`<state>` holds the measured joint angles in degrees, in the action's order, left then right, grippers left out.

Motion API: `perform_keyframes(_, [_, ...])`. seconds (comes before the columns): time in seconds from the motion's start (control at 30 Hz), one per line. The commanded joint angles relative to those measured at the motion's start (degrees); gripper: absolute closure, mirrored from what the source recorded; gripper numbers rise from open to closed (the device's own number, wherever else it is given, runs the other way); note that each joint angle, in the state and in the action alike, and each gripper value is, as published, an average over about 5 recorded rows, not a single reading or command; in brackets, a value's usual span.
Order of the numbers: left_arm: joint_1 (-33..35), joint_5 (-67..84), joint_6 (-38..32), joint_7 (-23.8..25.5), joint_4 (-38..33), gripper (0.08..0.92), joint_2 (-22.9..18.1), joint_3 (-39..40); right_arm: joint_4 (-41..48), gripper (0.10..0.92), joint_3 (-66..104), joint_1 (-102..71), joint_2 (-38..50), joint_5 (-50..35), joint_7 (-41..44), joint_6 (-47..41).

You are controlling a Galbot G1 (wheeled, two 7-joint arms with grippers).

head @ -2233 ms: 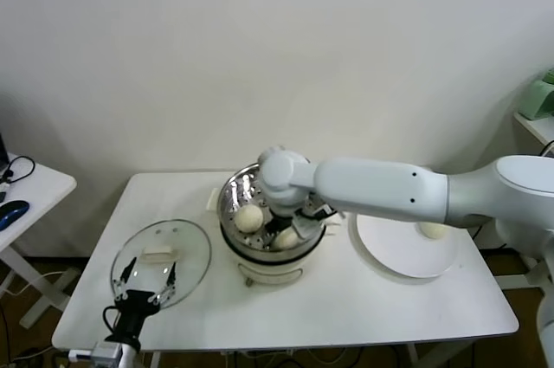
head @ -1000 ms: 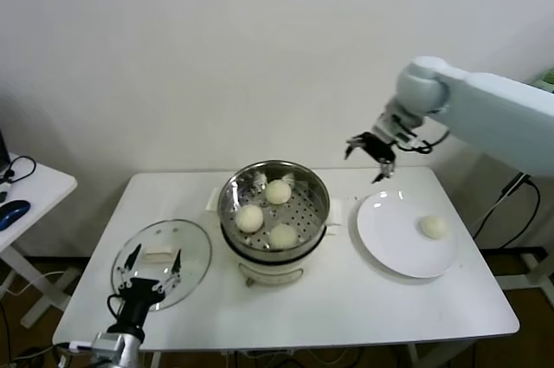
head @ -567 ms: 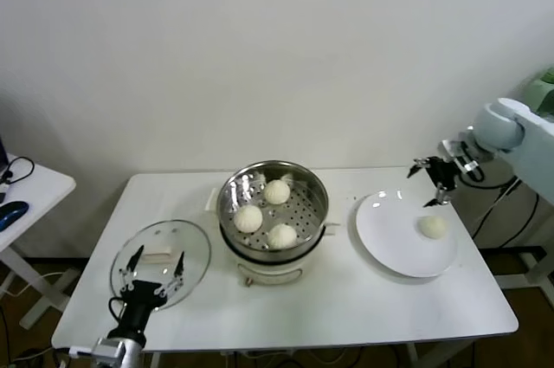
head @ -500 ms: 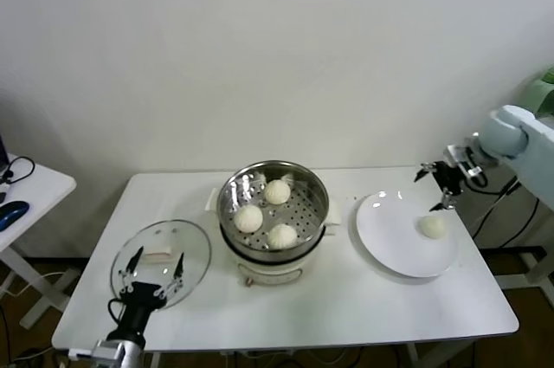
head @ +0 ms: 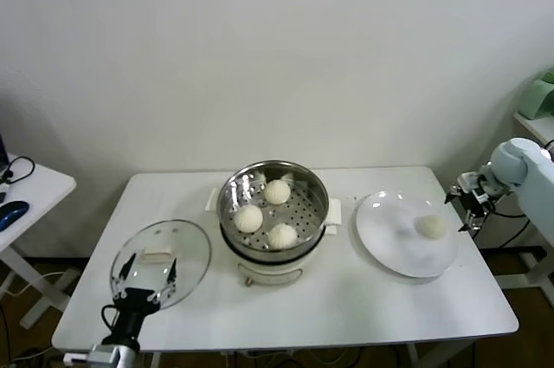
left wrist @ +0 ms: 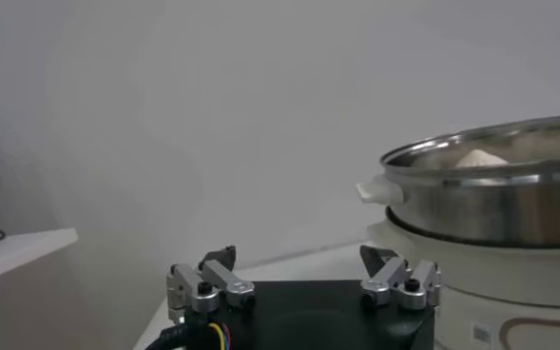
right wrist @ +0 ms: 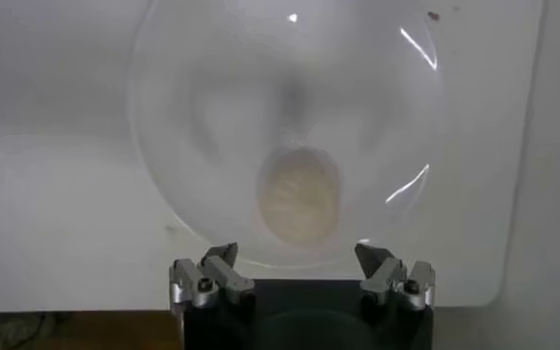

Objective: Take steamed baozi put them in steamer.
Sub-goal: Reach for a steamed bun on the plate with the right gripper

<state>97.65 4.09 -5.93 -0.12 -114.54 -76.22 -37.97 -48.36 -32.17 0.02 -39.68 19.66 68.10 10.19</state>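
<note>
- The round, shiny stainless-steel steamer point(head: 274, 209) with a perforated bottom sits on its white electric cooker base near the middle of the white rectangular counter point(head: 346, 299).
- Three small, round, cream-white steamed baozi lie inside the basket — one toward the back point(head: 277, 191), one on the robot's left side point(head: 248, 218), one at the front point(head: 282, 235); the three sit close together, and whether they touch cannot be told.
- A fourth cream-white steamed baozi point(head: 430, 226) rests alone on the flat white round plate point(head: 389, 242), which lies on the counter to the right of the steamer, well apart from the basket.
- The right claw point(head: 473, 198) hangs off the counter's right edge, just beyond the plate; its fingers stand spread wide and hold nothing. In the right wrist view the lone bun point(right wrist: 299, 195) on the plate point(right wrist: 184, 143) shows ahead of the open claw point(right wrist: 299, 266), clear of both fingertips.
- The left claw point(head: 145, 281) waits at the counter's front left corner, over the near edge of the flat round glass lid point(head: 177, 247) — fingers apart and empty.
- In the left wrist view the left claw point(left wrist: 303, 276) shows open, with the steel rim of the steamer point(left wrist: 489, 190) off to one side.
</note>
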Motion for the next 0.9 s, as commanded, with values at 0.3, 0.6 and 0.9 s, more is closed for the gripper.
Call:
perform_keyframes(0.3, [-0.3,0.1,0.0,0.0,1.5,0.177,0.1,-0.7,16.3,0.203,7.5,-3.9,-12.0,9.0,-0.9,2.5])
perform_keyframes(0.6, [-0.7,0.0,-0.1,0.0,2.2,0.177,0.3,-0.6,19.3,0.203,10.4,-2.9,-14.1,11.1,-1.5,3.2])
perform_keyframes(0.9, [-1.1,-0.1,-0.2,0.0,2.8,0.177,0.2,-0.3,21.0,0.203,11.9,-2.5,-15.1,13.5,-1.6,3.7])
